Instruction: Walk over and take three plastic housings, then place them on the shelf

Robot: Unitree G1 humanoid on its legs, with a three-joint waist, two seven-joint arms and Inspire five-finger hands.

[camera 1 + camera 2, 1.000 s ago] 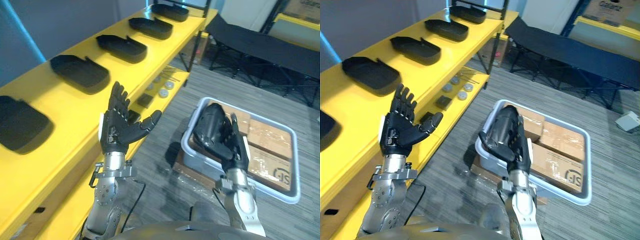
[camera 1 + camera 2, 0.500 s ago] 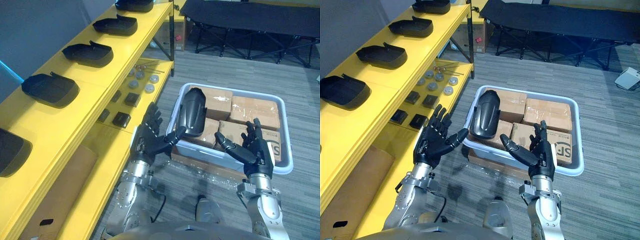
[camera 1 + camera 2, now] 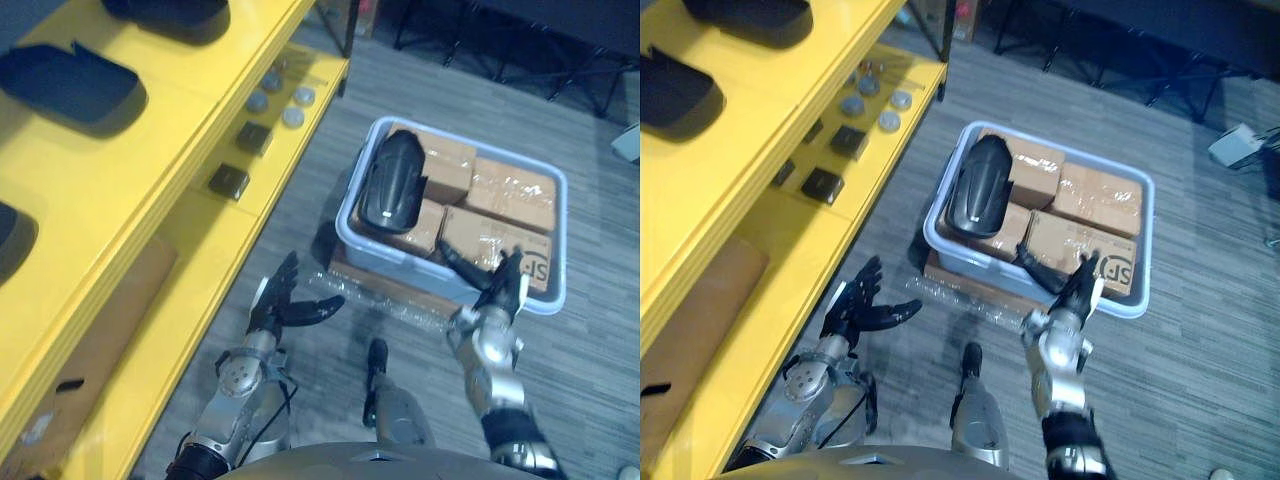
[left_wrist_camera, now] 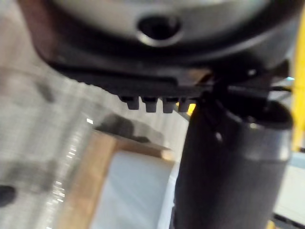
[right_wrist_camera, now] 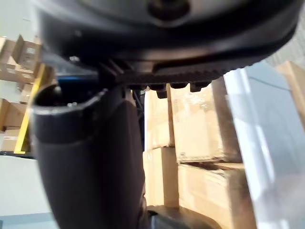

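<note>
1. Hands first: the left hand (image 3: 285,308) hangs low over the grey plank floor (image 3: 300,240), between shelf and tub. Its fingers are straight, loosely spread, and hold nothing. The right hand (image 3: 497,285) is equally empty and splayed wide, just before the tub's near edge.
2. A long yellow shelf unit (image 3: 130,170) runs along the robot's left. Its top board carries black tray-shaped plastic housings (image 3: 70,82), spaced apart with bare yellow between them.
3. A pale grey plastic tub (image 3: 343,218) sits on the floor, packed with brown taped cardboard boxes (image 3: 510,190).
4. One glossy black elongated plastic housing (image 3: 392,182) lies domed side up on the boxes. It runs along the tub's left edge, reaching toward the far left corner. This looks like the next piece to take.
5. The step in hand appears to be closing in on the tub.
   - Square up to the near edge before reaching.
   - Bring a hand down across the housing's narrow width, thumb on one flank and fingers on the other.
   - The shell looks smooth, so a firm wrap should beat a fingertip pinch.
   - Lift straight up to clear the rim.
6. Small dark square blocks (image 3: 229,181) and round grey discs (image 3: 293,116) lie near the lower board's front edge. Keep the carry clear of them.
</note>
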